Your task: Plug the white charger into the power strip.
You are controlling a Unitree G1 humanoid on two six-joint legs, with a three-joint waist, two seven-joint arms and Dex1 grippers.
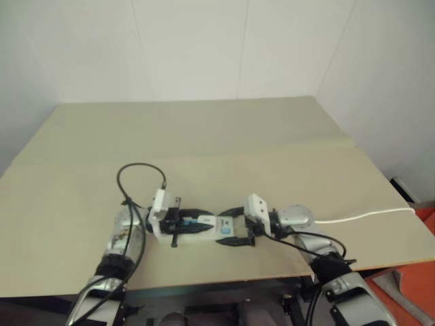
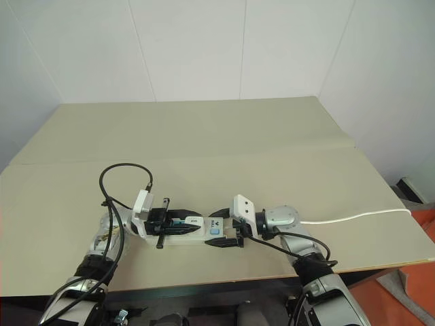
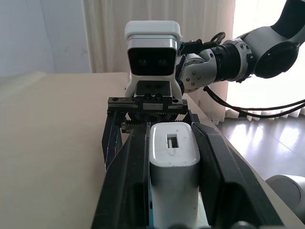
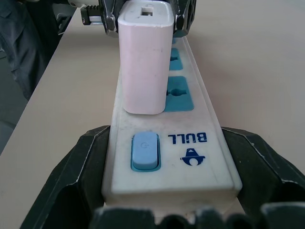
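Left gripper [image 2: 178,221] lies level, pointing right, clamped on the charger [image 4: 144,57]; I hold it by its sides so the prong end stays free to go down into the strip.

Charger sits on the strip [image 4: 167,157] over the outlets just past the blue switch [image 4: 145,151]. It looks slightly tilted from the right wrist; I cannot tell if the prongs are fully home.

Right gripper [image 2: 224,236] grasps the strip's switch end, fingers on both long edges, bracing it on the table [image 2: 204,136] so my push does not slide it. Cord [image 2: 353,215] trails right, off the table edge.

Judgement: insertion step, near done; a firm press may remain.
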